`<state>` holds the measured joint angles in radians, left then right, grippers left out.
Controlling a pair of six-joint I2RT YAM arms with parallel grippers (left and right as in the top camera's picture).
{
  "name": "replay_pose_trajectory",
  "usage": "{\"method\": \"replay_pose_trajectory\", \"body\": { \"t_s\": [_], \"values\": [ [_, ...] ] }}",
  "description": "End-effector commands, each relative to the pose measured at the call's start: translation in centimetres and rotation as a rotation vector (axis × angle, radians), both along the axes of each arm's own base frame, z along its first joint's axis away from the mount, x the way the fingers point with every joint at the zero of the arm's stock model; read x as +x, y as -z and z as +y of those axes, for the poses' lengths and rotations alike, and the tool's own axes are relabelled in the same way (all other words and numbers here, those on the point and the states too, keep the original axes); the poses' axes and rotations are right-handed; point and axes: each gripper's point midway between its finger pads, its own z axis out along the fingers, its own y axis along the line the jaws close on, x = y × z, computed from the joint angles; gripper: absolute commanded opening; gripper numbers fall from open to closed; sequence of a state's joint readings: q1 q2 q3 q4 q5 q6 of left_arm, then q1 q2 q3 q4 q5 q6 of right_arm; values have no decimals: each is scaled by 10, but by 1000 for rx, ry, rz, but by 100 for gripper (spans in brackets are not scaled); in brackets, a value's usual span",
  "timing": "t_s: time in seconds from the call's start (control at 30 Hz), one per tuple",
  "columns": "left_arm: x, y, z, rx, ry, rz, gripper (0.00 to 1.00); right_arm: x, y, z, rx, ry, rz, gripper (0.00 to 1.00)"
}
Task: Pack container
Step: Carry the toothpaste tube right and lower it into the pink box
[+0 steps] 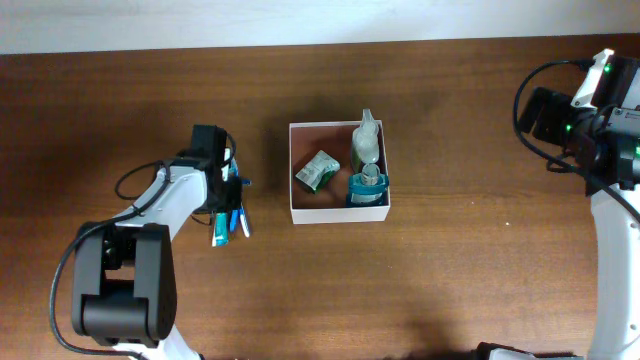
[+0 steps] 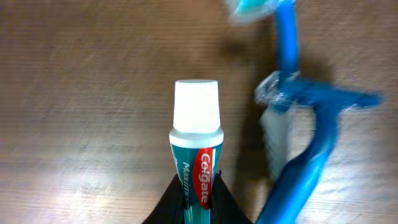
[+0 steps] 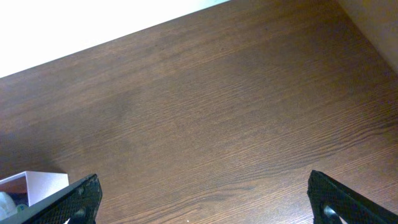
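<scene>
The container [image 1: 312, 142], square with white walls and reddish-brown floor, sits open mid-table, partly filled

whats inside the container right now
The container holds a green-and-white packet, a pale bottle and a teal bottle. The floor beneath them is covered, so anything underneath cannot be seen.

Robot lab station: plain dark wood bench [image 1: 450, 290], cabled left arm [image 1: 160, 215] and right arm [image 1: 612, 205], white wall [image 1: 300, 18] behind the bench.

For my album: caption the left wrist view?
Left fingers pinch a toothpaste tube beside a blue razor on the wooden table.
</scene>
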<state>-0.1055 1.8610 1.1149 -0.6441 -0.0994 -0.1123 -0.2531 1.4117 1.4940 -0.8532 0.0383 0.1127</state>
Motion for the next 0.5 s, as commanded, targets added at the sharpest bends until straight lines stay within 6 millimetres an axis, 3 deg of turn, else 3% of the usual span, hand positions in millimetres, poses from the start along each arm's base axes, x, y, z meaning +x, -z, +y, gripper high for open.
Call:
{"method": "replay_pose_trajectory", "body": {
  "t_s": [0.0,0.13,0.2,0.33,0.43,0.47],
  "values": [
    [12,-20,15,84,-14,-26,6,1,0,-1,9,5,-4,99],
    [23,-56,11,65,-25,-84,5,1,0,-1,9,5,-4,99],
    [31,-78,-1,-6,-11,-133,6,1,0,-1,9,5,-3,99],
    [44,-125,-49,-262,3,-262,5,1,0,-1,9,5,-3,99],
    [51,-149,-81,-393,35,-335,5,1,0,-1,9,5,-4,99],
    [55,-159,-102,-446,74,-370,6,1,0,-1,9,5,-3,99]
  ]
}}
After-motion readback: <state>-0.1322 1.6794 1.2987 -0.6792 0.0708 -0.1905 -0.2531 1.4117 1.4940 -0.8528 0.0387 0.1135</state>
